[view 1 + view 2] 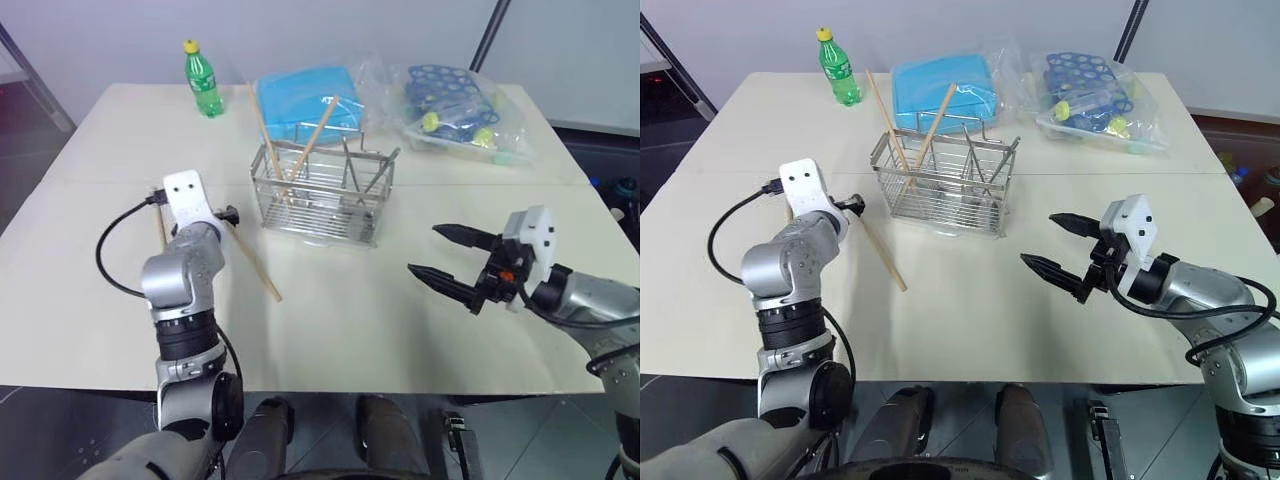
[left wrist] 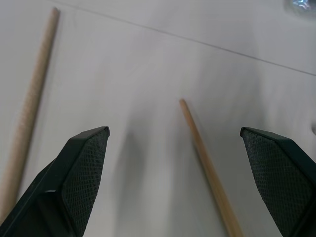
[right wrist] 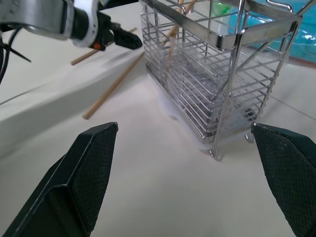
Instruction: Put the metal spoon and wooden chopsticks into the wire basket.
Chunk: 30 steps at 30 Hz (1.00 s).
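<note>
The wire basket stands at the table's middle back. Two wooden chopsticks stand leaning in its left part. A thin grey metal stem leans in its right part; I cannot tell whether this is the spoon. Another chopstick lies flat on the table in front of the basket's left end, and one more lies partly hidden behind my left arm. My left gripper hovers open just over the flat chopstick's far end. My right gripper hangs open and empty, right of the basket.
A green bottle stands at the back left. Behind the basket lie a blue box in a clear bag and a bag of blue ringed items. A black cable loops off my left wrist.
</note>
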Each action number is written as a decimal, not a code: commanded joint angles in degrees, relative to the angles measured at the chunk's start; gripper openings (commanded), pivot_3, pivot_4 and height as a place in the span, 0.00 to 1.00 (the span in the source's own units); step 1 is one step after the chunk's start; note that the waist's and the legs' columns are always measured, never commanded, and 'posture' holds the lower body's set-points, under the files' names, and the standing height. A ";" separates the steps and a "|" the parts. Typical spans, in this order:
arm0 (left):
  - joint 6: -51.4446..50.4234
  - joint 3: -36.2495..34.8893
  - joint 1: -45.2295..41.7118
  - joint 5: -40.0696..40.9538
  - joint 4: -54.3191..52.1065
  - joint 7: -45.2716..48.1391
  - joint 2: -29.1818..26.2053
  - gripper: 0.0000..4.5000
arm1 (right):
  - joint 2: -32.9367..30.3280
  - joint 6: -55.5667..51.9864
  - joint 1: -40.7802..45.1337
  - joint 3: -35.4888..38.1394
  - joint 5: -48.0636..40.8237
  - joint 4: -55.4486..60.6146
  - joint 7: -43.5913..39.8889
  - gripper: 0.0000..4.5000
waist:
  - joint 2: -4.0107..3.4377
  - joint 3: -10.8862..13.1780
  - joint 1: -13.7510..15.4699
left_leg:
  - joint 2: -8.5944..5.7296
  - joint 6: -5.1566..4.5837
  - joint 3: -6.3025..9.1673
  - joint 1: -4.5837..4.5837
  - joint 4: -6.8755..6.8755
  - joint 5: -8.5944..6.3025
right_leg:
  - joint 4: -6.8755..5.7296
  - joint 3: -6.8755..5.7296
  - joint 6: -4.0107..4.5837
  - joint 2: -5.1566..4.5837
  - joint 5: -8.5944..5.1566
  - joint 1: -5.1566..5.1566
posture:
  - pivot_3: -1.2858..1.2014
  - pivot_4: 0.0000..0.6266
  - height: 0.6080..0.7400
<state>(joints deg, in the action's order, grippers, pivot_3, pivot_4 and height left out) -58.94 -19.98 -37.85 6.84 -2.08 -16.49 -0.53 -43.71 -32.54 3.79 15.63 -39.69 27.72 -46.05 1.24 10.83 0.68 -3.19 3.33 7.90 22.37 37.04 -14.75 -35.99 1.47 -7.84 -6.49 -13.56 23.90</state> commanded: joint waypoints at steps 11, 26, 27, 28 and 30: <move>-4.75 2.65 -1.14 -1.74 1.66 -0.65 -1.51 1.00 | 0.96 -0.30 -1.71 2.95 -2.87 3.46 3.11 0.98 | -0.01 0.00 -0.14 | 0.00 -0.01 0.00 -0.01 0.00 0.00 | -0.01 0.00 -0.02 0.00 0.01 0.00 | 0.52 0.24 1.00; -12.04 1.91 0.72 -1.63 -5.77 -1.12 3.61 1.00 | -0.73 -0.98 -1.73 4.74 -4.84 3.28 2.38 0.98 | 0.00 0.00 -0.01 | 0.00 -0.01 0.00 -0.01 0.00 -0.01 | -0.01 0.00 -0.02 0.00 0.01 -0.01 | 0.52 0.24 1.00; -12.25 1.78 0.76 -1.67 -6.00 -1.19 3.74 1.00 | -0.80 -1.08 -1.71 4.84 -5.04 3.36 2.36 0.98 | 0.00 0.00 -0.01 | -0.01 -0.01 0.00 -0.01 0.00 -0.01 | -0.01 0.00 -0.02 0.00 0.01 -0.01 | 0.52 0.24 1.00; -12.35 1.56 0.80 -1.73 -6.21 -1.35 3.94 1.00 | -0.88 -1.25 -1.68 4.99 -5.39 3.47 2.33 0.98 | -0.01 0.00 -0.02 | -0.01 -0.01 0.00 -0.01 0.00 -0.01 | -0.01 0.00 -0.02 0.00 0.01 -0.01 | 0.52 0.24 1.00; -12.49 1.13 0.76 -1.74 -6.31 -1.51 4.25 1.00 | -0.98 -1.48 -1.58 5.08 -5.80 3.64 2.36 0.98 | 0.00 0.00 -0.02 | 0.00 -0.01 0.00 -0.01 0.00 -0.01 | -0.01 0.00 -0.02 0.00 0.01 -0.01 | 0.52 0.24 1.00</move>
<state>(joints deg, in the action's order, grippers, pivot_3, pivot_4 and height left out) -70.87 -18.26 -37.47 5.43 -7.00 -17.76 3.31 -43.90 -34.20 1.49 18.60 -44.15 29.05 -43.40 1.24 10.82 0.65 -3.20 3.32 7.90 22.36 37.04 -14.75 -36.00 1.48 -7.86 -6.49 -13.55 23.89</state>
